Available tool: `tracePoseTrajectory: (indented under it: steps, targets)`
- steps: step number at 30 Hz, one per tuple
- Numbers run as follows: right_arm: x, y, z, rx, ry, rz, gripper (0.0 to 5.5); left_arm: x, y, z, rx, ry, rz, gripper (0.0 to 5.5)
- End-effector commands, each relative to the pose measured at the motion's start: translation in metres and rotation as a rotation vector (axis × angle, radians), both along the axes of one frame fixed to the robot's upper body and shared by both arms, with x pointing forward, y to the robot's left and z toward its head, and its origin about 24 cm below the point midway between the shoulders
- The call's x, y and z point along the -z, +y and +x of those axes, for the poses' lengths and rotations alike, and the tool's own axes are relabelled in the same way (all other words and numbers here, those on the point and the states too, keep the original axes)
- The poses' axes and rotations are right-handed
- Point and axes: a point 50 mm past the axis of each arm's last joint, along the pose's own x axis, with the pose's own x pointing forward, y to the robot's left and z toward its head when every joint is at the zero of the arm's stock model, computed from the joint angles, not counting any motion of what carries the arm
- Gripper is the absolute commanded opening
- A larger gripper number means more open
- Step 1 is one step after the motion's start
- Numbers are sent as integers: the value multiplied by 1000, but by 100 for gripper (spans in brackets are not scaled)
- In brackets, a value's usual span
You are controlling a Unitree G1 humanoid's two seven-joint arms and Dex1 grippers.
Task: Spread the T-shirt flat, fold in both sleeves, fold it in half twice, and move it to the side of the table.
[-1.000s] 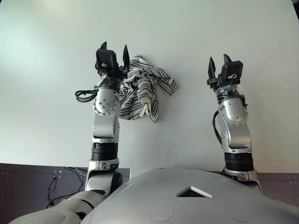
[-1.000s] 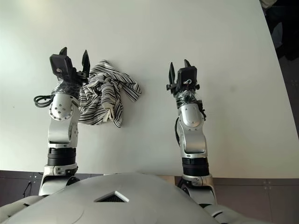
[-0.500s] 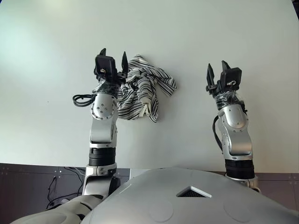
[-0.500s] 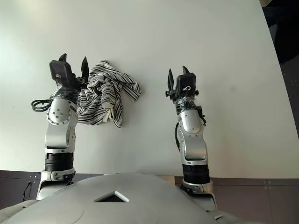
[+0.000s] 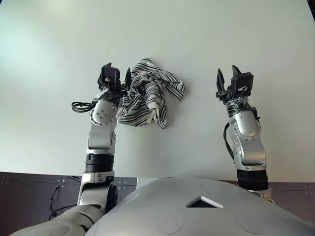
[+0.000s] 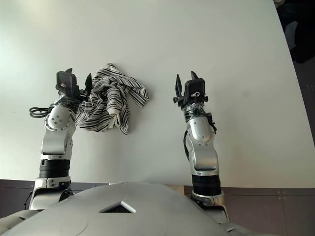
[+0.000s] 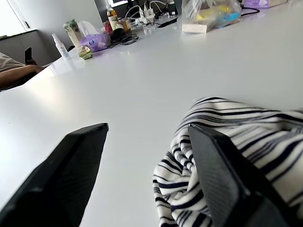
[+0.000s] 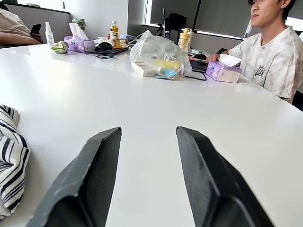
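The left tool (image 5: 118,74) stands at the left edge of the T-shirt (image 5: 147,96), its fingers spread and holding nothing; the left wrist view shows one finger right against the striped cloth and the other over bare worktop (image 5: 221,29). The T-shirt lies in a crumpled heap left of the middle of the worktop, with folds piled on each other and a pale hem or collar edge turned out on its near side. Well apart to the right, the right tool (image 5: 227,76) hangs over bare worktop, likewise released and empty.

By the look of it the task has hardly begun. The shirt is not spread flat, no sleeve is folded in, neither halving is done, and it has not gone to the side. The first job is probably to take hold of an edge and pull the bundle open.

Against a second ago, the left arm has swung leftward and its tool has dropped nearer, from the heap's far-left corner to its left flank. The heap itself looks unchanged. The right tool has drifted only slightly.
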Motion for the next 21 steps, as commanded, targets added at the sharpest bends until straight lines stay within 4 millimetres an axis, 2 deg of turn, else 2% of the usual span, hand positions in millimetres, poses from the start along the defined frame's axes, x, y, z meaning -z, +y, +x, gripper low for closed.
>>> tracePoseTrajectory:
  steps: [1,4,8,10,12,15,18,21]
  targets:
    - [-11,-1,3,-26,-26,-26,211,23,-18,-1,149,166,38,313]
    - [-16,-7,3,-47,-37,-46,211,29,-37,-7,240,217,3,313]
    - [-16,-23,-3,-69,-20,-112,211,11,-78,-10,350,186,-100,313]
    - [-14,-26,-10,-136,-10,-167,211,5,-90,-10,348,181,-145,313]
    - [-15,-27,-24,-281,-8,-233,211,-2,-86,-8,298,153,-141,313]
    - [-24,-29,-49,-530,3,-275,211,-21,-63,-7,276,83,-85,313]
    - [-33,-28,-82,-817,79,-285,211,-50,-33,-30,491,36,50,313]
    - [-36,-21,-101,-945,136,-261,211,-64,-24,-52,699,73,100,313]
